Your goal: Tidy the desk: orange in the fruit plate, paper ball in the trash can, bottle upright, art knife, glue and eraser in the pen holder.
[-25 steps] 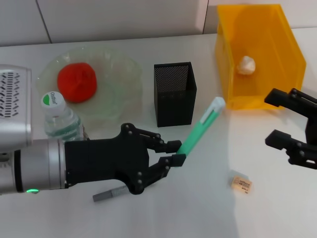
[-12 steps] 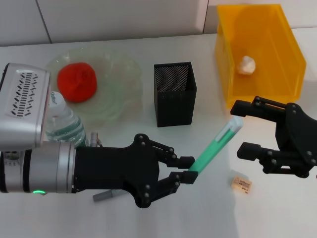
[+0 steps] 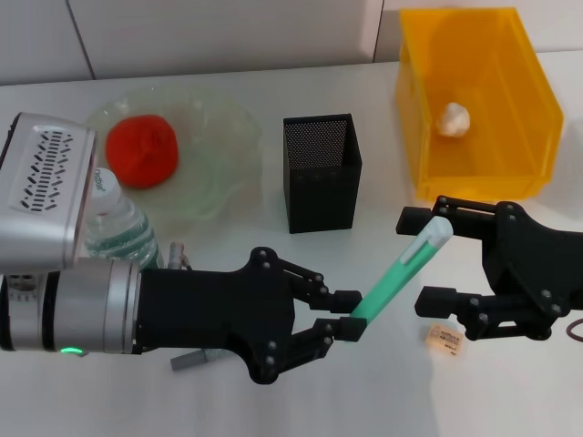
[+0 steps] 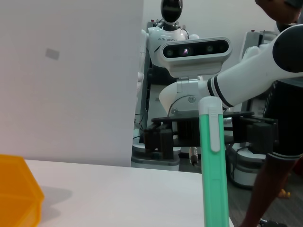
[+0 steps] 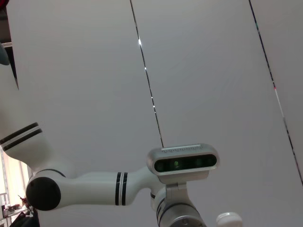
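Closer now, right gripper [image 3: 424, 262] — jaws spread — flanks the one glue [image 3: 398, 269] pinched by left gripper [image 3: 353, 313].

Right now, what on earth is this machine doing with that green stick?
The left tool grips the glue by its lower end, tilted above the table. The right tool sits open around the glue's pale top, as if for a handover. The orange is in the fruit plate, the paper ball in the trash can, and the bottle is upright. The art knife and eraser lie on the table, outside the pen holder.
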{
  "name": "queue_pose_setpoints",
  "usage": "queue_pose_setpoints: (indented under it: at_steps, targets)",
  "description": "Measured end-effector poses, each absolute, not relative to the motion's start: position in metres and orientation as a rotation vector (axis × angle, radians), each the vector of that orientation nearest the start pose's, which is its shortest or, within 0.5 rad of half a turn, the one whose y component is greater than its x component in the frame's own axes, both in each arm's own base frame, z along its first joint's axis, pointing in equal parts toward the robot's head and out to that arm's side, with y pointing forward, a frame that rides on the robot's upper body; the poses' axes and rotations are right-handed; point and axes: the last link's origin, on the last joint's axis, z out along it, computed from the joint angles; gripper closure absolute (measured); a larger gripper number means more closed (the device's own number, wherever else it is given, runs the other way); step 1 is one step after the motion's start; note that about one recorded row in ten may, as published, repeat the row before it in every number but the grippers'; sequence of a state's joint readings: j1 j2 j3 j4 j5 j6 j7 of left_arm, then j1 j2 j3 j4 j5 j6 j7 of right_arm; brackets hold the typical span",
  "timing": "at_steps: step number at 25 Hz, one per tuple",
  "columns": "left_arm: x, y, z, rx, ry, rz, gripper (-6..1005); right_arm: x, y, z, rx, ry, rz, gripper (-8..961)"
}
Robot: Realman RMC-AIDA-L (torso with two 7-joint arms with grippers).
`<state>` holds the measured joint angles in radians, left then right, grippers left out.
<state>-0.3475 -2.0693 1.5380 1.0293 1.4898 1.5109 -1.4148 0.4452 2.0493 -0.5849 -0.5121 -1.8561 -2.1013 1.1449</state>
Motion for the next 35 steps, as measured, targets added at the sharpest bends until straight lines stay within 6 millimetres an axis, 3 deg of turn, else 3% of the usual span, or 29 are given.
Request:
queue_pose_setpoints:
  at_steps: [19,29,35]
  targets:
    - [-0.169,0.269,-0.052,-3.113,-0.125,-0.875,838,0.241,0.258,0.022,-2.833,0.36,1.385,202]
    - [-0.172,0.271,-0.053,-3.113,-0.157,-0.875,839,0.236,0.261,0.017,-2.886,0.322,1.342,631]
    - [-0.175,0.273,-0.054,-3.112,-0.192,-0.878,840,0.236,0.26,0.018,-2.885,0.308,1.332,755]
